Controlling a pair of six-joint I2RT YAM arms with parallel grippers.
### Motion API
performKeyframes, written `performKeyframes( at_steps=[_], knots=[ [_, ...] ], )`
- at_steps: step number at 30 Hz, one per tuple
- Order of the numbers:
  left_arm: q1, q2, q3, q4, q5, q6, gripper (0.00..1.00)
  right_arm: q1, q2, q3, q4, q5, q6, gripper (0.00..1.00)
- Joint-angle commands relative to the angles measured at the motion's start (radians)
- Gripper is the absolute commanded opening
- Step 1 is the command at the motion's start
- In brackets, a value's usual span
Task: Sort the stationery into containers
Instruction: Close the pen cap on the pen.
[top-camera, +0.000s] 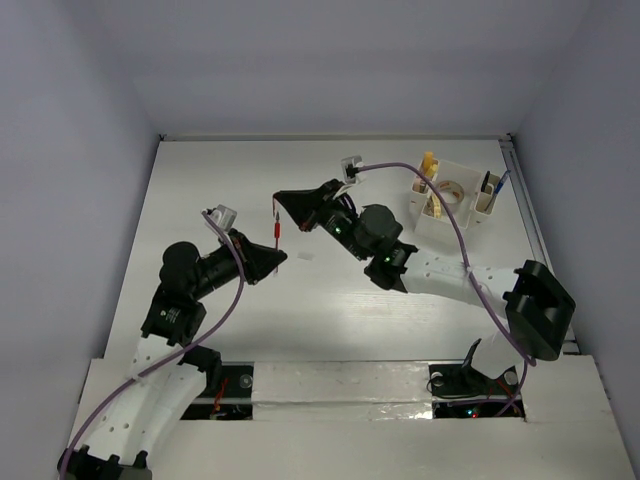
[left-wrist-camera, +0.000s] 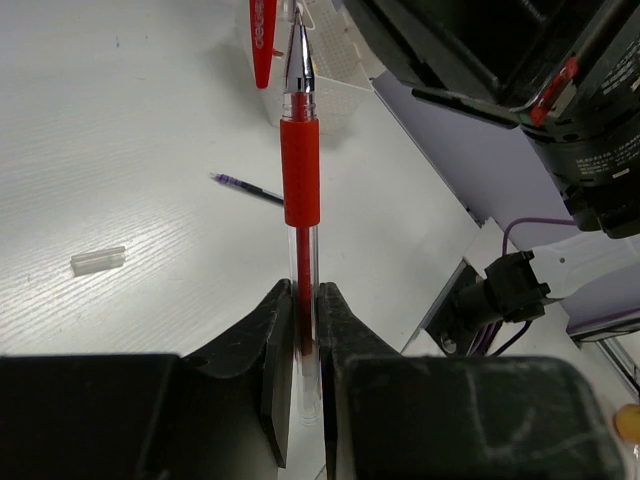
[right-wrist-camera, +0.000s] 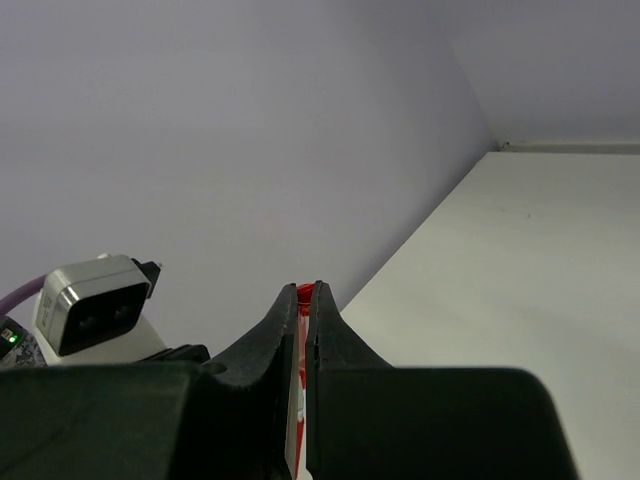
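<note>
Left wrist cam first: the left gripper (left-wrist-camera: 305, 292) is clamped on a thin red pen (left-wrist-camera: 300, 170) with a clear plastic barrel, red rubber grip and silver metal tip. Its black fingers (left-wrist-camera: 278, 340) squeeze the barrel low down, so the pen sticks straight out from them. Just off the tip, a bit to its left in that view, hangs a small red plastic pen cap (left-wrist-camera: 262, 38). Right wrist cam shows the right gripper (right-wrist-camera: 305, 292) pressed together on a sliver of something red. It looks like that cap, though I can't see enough of it there to swear to it. From the top cam the two grippers meet nose to nose, well left of the cream-white boxy plastic desk organizer (top-camera: 487, 207), with the pen as a red line between them. On the white table (top-camera: 200, 180) below lie a short clear plastic tube (left-wrist-camera: 98, 261), also well left of the organizer, and a thin blue-purple stick (left-wrist-camera: 247, 187) like a pen refill, apart from the tube. In the organizer, a yellow block (top-camera: 429, 160) pokes out of the far-left compartment, a beige tape roll (top-camera: 450, 188) lies in the middle one, and a blue pen (top-camera: 501, 181) leans in the right-hand slot.
</note>
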Motion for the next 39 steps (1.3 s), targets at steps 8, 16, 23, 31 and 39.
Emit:
performKeyframes(
  at_steps=[8, 16, 23, 31, 39],
  knots=[
    [0.006, 0.007, -0.008, 0.053, 0.028, -0.001, 0.00, 0.008, -0.024, 0.063, 0.017, -0.001, -0.018, 0.00],
    [0.006, -0.021, -0.005, 0.045, -0.002, 0.004, 0.00, 0.008, -0.038, 0.026, 0.025, 0.012, -0.011, 0.00],
    [0.006, -0.029, 0.000, 0.035, -0.025, 0.005, 0.00, 0.008, -0.050, -0.003, 0.034, 0.015, -0.003, 0.00],
    [0.015, -0.021, 0.000, 0.032, -0.028, 0.004, 0.00, 0.008, -0.055, -0.009, 0.034, -0.008, 0.012, 0.00],
    [0.034, -0.012, 0.006, 0.041, -0.022, 0.001, 0.00, 0.017, -0.033, -0.025, 0.043, -0.060, 0.058, 0.00]
  ],
)
